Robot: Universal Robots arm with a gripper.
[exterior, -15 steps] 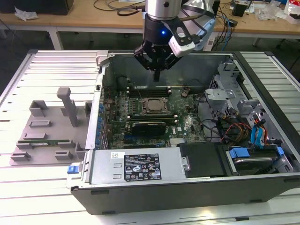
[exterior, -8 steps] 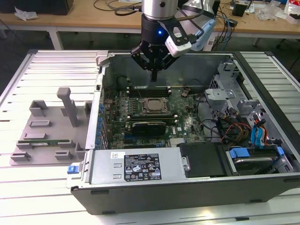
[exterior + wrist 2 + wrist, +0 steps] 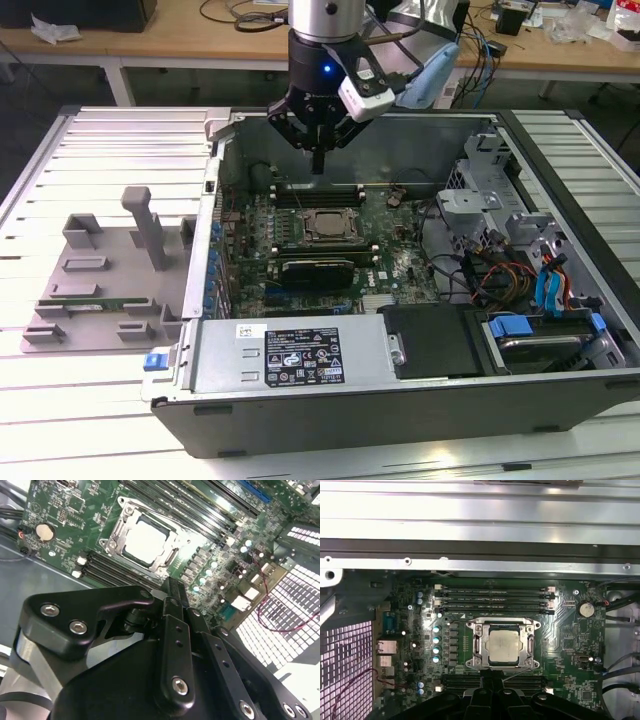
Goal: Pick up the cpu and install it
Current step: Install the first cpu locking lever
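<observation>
The cpu (image 3: 325,225) lies flat in its metal socket frame on the green motherboard (image 3: 390,262) inside the open computer case; its silver top also shows in both wrist views (image 3: 145,541) (image 3: 504,646). My gripper (image 3: 318,165) hangs above the board, a little behind the socket and apart from the chip. Its black fingers (image 3: 172,592) are together, shut with nothing between them; in the first wrist view the gripper (image 3: 492,679) sits just beside the socket's edge.
A long black graphics card (image 3: 318,270) lies in front of the socket. Memory slots (image 3: 492,597) run behind it. Drive cages and cables (image 3: 520,270) crowd the exterior view's right. A grey plastic tray (image 3: 100,270) sits outside the case on the exterior view's left.
</observation>
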